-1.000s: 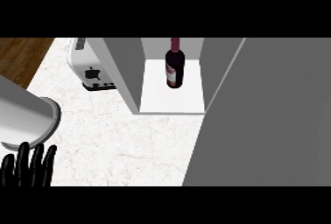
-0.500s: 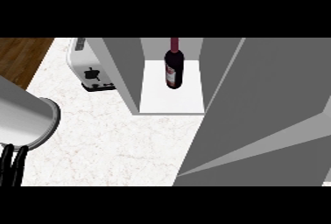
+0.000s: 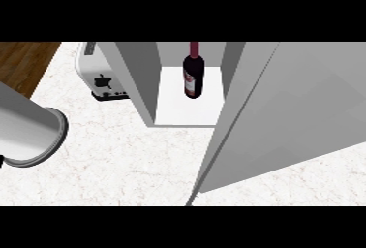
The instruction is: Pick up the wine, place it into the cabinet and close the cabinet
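Where the view begins at the left, you see a strip of wooden floor point(image 3: 25, 60) beyond the counter's edge. Below it a grey cylinder shows its round end. Of the left hand point(image 3: 1, 161) only a dark sliver shows at the view's left edge, so you cannot tell whether it is apart or together; it holds nothing that you can see.

A white toaster point(image 3: 100, 77) stands on the pale marbled counter point(image 3: 121, 160), just beside the cabinet's left wall. The cabinet point(image 3: 136, 72) is open toward you, with grey side walls and a white floor.

The wine point(image 3: 193, 80) stands upright on that floor, toward the back and about midway between the walls, touching neither. It is a dark bottle with a red neck and a reddish label with a pale band. A bare patch of white floor lies in front of it.

The door point(image 3: 293, 111), a broad grey panel, stands open and fills the right of the view. Its long edge slants from the cabinet's right wall down to the lower middle. Bare counter lies between cylinder and door, and under the door's lower edge at the right.
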Controlling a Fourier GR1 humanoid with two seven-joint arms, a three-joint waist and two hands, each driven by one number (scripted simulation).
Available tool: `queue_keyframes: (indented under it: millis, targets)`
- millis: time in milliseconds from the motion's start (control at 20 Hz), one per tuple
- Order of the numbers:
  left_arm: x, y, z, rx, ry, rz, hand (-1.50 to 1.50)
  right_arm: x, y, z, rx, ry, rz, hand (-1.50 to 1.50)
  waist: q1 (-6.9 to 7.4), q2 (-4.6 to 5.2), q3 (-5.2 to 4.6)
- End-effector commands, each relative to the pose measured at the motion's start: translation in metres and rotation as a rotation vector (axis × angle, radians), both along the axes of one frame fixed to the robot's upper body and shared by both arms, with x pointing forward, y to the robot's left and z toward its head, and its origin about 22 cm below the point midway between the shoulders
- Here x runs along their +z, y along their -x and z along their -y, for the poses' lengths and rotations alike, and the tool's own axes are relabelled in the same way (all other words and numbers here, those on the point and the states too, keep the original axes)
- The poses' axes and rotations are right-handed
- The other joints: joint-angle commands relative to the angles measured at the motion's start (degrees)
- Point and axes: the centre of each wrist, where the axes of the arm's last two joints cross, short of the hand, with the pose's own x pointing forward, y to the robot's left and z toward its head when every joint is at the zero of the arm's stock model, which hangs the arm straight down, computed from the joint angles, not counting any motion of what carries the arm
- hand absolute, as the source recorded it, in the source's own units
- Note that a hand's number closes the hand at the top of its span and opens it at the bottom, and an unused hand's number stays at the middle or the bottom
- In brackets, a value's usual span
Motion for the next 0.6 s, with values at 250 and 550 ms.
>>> queue_keyframes:
  millis: [250,550]
  targets:
    - [-0.008,0.004,-0.006,-0.021,0.042,-0.01,-1.5,0.02,0.015,-0.037,0.038,-0.022,0.141,1.5,1.16,0.08,-0.12]
    - [0.005,-0.022,-0.008,-0.052,0.05,-0.007,-1.5,0.02,-0.014,-0.064,0.033,0.012,0.147,1.5,1.6,0.78,-0.11]
